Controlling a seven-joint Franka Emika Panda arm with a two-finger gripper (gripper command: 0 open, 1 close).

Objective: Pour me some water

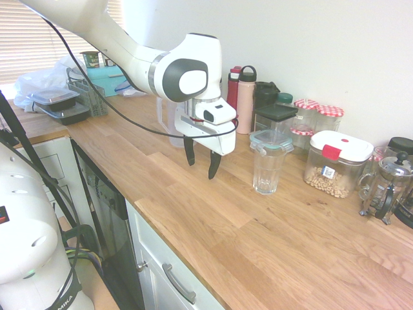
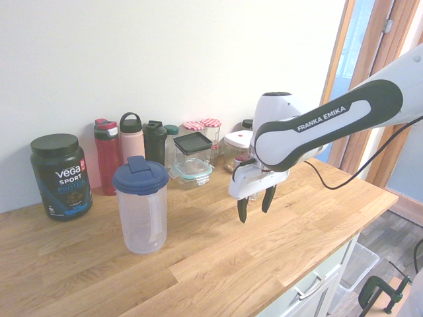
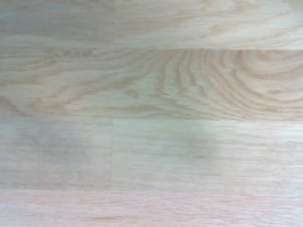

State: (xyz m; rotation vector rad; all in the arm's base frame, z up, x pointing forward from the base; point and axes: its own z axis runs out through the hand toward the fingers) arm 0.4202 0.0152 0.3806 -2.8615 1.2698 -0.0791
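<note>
A clear plastic pitcher [image 2: 140, 205] with a blue lid stands upright on the wooden counter [image 2: 198, 264]; in the first exterior view only a sliver of the pitcher [image 1: 166, 119] shows behind the arm. I cannot tell whether it holds water. An empty drinking glass [image 1: 268, 169] stands right of my gripper [image 1: 201, 166]. The gripper [image 2: 254, 212] hangs open and empty a little above the counter, pointing down, between pitcher and glass and touching neither. The wrist view holds only bare wood [image 3: 151, 113].
Along the wall stand a red bottle [image 2: 106, 155], a pink bottle [image 2: 131, 137], a black shaker [image 2: 154, 142], glass containers [image 2: 193, 156] and red-lidded jars [image 1: 329, 119]. A black protein tub [image 2: 60, 176] sits far left. A snack box [image 1: 335, 163] and French press [image 1: 390, 187] stand right of the glass.
</note>
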